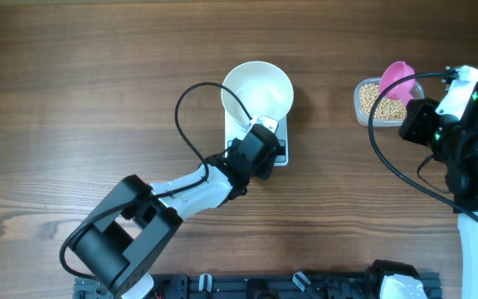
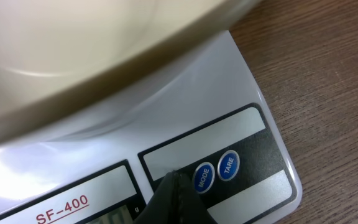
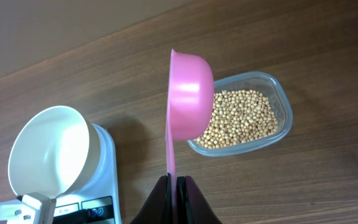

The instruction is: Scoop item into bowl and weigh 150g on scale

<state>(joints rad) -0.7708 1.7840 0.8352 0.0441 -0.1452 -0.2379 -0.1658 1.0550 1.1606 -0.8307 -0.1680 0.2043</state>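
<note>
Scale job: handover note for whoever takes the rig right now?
Left gripper: shut, holding nothing, tips beside the MODE button on the scale.
Right gripper: shut on the handle of the pink scoop, which is held above the clear tub of soybeans.
Done: white bowl sits on the scale, empty.
Left: scoop soybeans into the bowl up to the target weight.

Brown wood-grain worktop [image 1: 73,83] carries white scale [image 1: 284,133] approx. mid-surface & clear plastic tub [image 1: 360,100] well apart to its right, both flat.
</note>
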